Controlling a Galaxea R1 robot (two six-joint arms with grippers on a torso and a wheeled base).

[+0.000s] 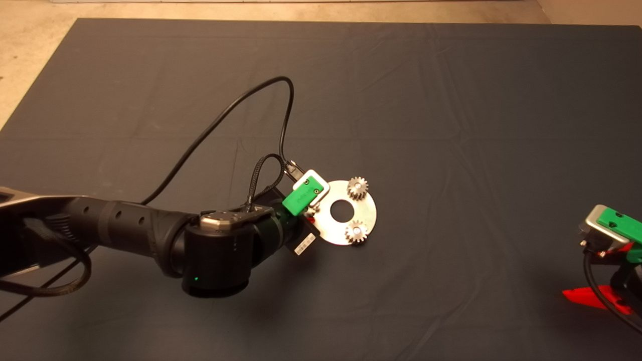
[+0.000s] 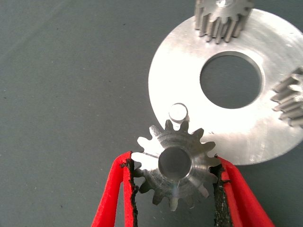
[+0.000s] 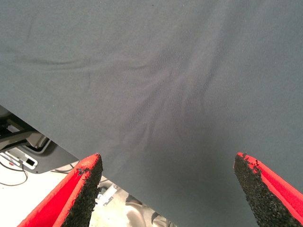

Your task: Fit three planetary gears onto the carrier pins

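Note:
The shiny round carrier disc (image 1: 367, 213) lies mid-mat, with two planetary gears seated on pins: one at its far side (image 1: 357, 188), one at its near side (image 1: 356, 231). My left gripper (image 1: 310, 214) is at the disc's left edge, shut on the third gear (image 2: 175, 163). That gear hangs just beside the bare third pin (image 2: 178, 113), not over it. The disc (image 2: 255, 123) and parts of both seated gears (image 2: 222, 16) show in the left wrist view. My right gripper (image 3: 168, 189) is open and empty, parked at the mat's right near edge (image 1: 597, 296).
The dark mat (image 1: 451, 100) spreads wide around the disc. A black cable (image 1: 241, 108) loops over the left arm. Past the mat's edge, floor equipment (image 3: 21, 156) shows in the right wrist view.

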